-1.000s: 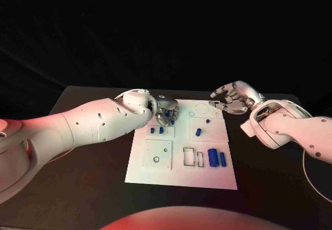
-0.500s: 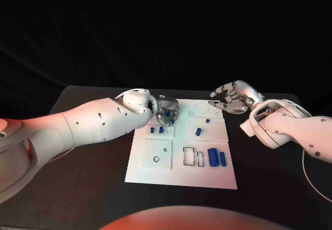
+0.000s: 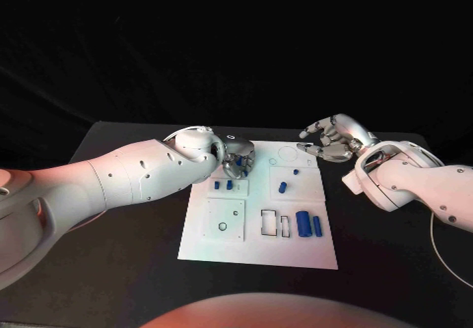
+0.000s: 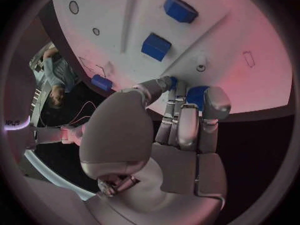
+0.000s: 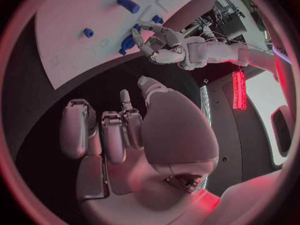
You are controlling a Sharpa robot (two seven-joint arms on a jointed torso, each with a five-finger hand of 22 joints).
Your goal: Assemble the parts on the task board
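Note:
The white task board (image 3: 256, 253) lies in the middle of the black table. My left hand (image 3: 234, 158) hovers over the board's far left corner and pinches a small blue part (image 4: 195, 92) between thumb and fingers. The right wrist view shows that left hand (image 5: 164, 46) with the blue part (image 5: 127, 43) at its fingertips. My right hand (image 3: 330, 140) hangs beyond the board's far right corner. It holds nothing and its fingers are loosely bent and apart. Two small blue parts (image 3: 223, 184) stand just in front of the left hand.
More blue parts lie on the board: a short peg (image 3: 283, 187), a tiny piece (image 3: 296, 171), and two long bars (image 3: 308, 225) beside rectangular outlines (image 3: 269, 223). A small black ring (image 3: 223, 226) sits in the near left panel. Bare black table surrounds the board.

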